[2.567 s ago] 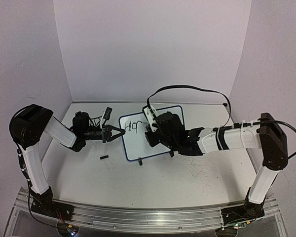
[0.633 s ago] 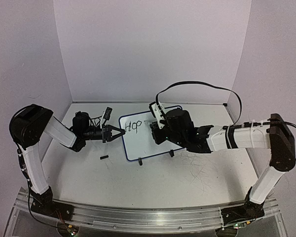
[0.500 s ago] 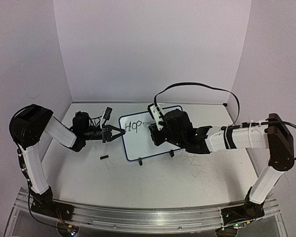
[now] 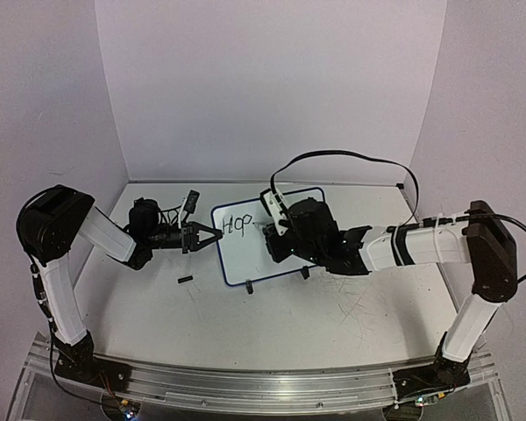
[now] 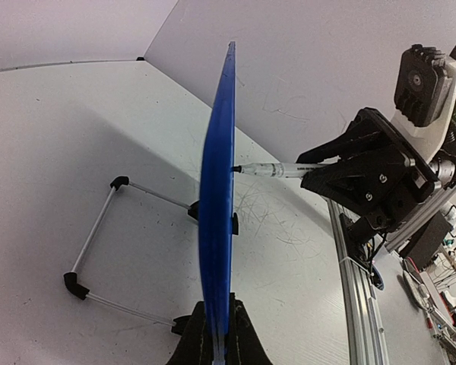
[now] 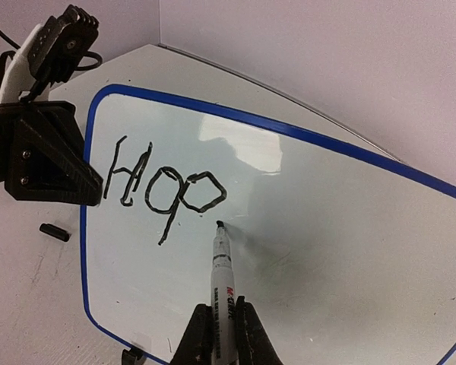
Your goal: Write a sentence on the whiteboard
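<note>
Whiteboard (image 4: 241, 259) landscape, long axis left-right.

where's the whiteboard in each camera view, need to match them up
Top external: whiteboard at the centre of the picture.
Left wrist: seen edge-on, a blue vertical strip mid-frame.
Right wrist: its written face fills most of the frame.
Shared landmark: the left hand clamped on its edge, in all three.

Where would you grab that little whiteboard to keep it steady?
The whiteboard's thin left rim, edge-on from the left, as the left gripper does: it stands tilted on a wire stand, and this leaves its face free for the marker.
</note>
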Robot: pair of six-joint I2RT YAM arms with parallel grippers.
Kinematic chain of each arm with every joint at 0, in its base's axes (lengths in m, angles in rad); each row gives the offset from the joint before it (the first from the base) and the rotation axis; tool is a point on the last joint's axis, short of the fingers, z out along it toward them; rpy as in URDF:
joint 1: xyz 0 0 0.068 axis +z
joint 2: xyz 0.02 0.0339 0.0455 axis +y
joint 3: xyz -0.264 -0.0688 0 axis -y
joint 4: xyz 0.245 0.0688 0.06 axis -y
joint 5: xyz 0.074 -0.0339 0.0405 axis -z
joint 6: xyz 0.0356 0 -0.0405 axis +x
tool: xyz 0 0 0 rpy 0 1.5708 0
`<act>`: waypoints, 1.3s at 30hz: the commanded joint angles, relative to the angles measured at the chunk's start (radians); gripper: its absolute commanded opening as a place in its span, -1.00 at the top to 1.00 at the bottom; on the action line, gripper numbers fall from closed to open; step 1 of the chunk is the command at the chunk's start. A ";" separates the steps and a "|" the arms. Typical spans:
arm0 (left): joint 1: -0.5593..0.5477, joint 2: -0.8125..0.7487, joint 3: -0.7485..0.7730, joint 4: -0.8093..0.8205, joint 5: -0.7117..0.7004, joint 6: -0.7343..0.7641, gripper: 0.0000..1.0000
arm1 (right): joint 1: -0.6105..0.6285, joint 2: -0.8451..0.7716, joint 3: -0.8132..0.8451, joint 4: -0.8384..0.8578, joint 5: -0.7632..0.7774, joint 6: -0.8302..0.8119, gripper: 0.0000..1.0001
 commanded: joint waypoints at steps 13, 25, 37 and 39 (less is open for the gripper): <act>-0.016 -0.001 0.008 -0.082 -0.017 0.062 1.00 | 0.002 -0.008 0.022 0.013 0.116 0.035 1.00; -0.016 -0.002 0.008 -0.085 -0.017 0.062 1.00 | 0.000 -0.011 0.029 0.016 0.157 0.044 1.00; -0.016 -0.002 0.010 -0.087 -0.016 0.064 1.00 | -0.003 0.021 0.061 0.031 0.146 0.030 1.00; -0.017 -0.002 0.010 -0.087 -0.014 0.064 1.00 | -0.002 0.026 0.065 0.031 0.138 0.028 1.00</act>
